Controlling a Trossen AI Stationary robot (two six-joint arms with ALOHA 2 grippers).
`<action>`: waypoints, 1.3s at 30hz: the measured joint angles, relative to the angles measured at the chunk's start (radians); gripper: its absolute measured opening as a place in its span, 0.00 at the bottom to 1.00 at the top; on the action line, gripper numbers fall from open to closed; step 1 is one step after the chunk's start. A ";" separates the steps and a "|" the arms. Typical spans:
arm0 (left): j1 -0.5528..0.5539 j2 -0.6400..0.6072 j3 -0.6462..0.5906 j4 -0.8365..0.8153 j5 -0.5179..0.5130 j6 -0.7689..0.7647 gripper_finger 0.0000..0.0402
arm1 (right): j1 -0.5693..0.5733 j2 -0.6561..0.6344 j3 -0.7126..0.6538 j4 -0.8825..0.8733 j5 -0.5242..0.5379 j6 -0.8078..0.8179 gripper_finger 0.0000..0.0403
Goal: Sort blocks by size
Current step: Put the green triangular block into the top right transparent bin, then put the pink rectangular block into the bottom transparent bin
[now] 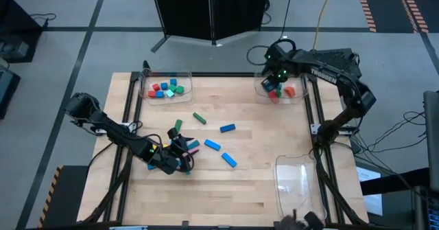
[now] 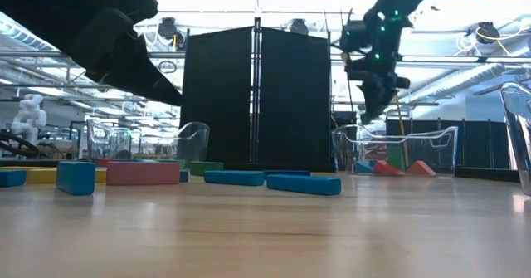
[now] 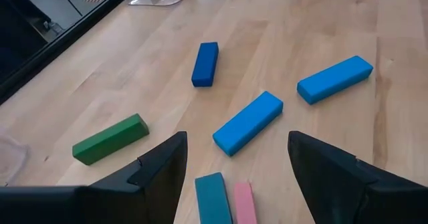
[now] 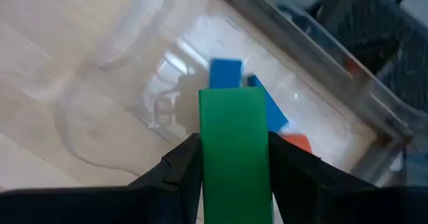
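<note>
right gripper clamps green block over tray; left gripper wide above blocks

Left gripper agape, right gripper clamped.

You have a light wooden table set in a dark metal frame, standing on a grey floor. Three clear plastic trays sit on it: one at the far left corner, one at the far right corner, and one at the near right edge. Behind the table you see a tall black panel, which also fills the middle of the low view. A yellow cable runs across the floor beyond the far right corner. Orange striped floor tape shows at the upper right.
</note>
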 joint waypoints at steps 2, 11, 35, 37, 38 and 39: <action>0.000 0.000 0.000 -0.002 -0.004 -0.001 0.65 | -0.049 0.015 0.000 -0.018 -0.032 -0.021 0.34; 0.008 0.000 0.000 -0.008 -0.006 -0.003 0.65 | -0.204 0.107 0.000 -0.110 -0.099 -0.063 0.35; 0.018 0.001 0.000 -0.014 -0.004 -0.003 0.65 | -0.255 0.166 0.000 -0.090 -0.115 -0.072 0.49; 0.018 0.001 0.000 -0.028 -0.003 -0.003 0.65 | -0.255 0.166 0.000 -0.090 -0.112 -0.071 0.51; 0.018 0.001 0.000 -0.037 0.000 -0.003 0.65 | -0.255 0.165 0.000 -0.090 -0.102 -0.064 0.53; 0.018 0.001 0.000 -0.045 0.001 -0.003 0.65 | -0.255 0.163 0.000 -0.089 -0.079 -0.050 0.54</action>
